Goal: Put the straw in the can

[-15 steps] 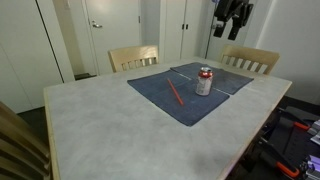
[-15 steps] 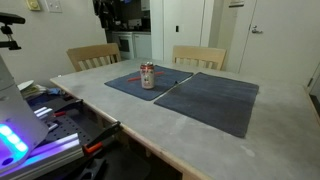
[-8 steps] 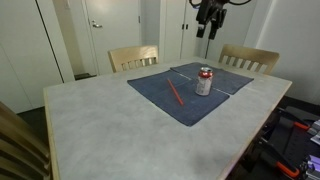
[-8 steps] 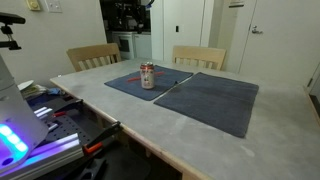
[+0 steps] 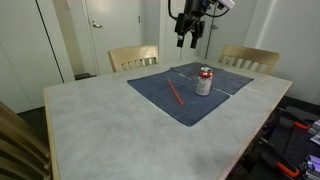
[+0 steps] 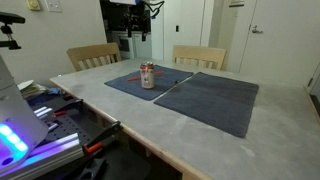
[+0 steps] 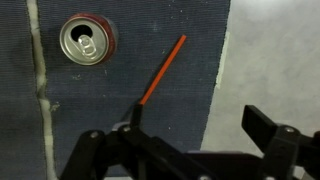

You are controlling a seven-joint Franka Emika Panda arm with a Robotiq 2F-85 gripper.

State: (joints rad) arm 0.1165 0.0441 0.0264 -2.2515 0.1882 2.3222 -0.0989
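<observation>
The hand (image 5: 190, 40) hangs high above the bench (image 5: 100, 125), its fingers spread apart and empty. The red straw (image 5: 176, 94) lies flat on a dark blue mat (image 5: 150, 85), near the upright silver-and-red can (image 5: 204, 81), not touching it. The can's label is too small to read.

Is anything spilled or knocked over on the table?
No, nothing stands out. The can stands upright on the dark mat, with no spill around it. The straw lies flat on the same mat beside the can, not touching it. The end effector hangs open above the table, holding nothing.
</observation>
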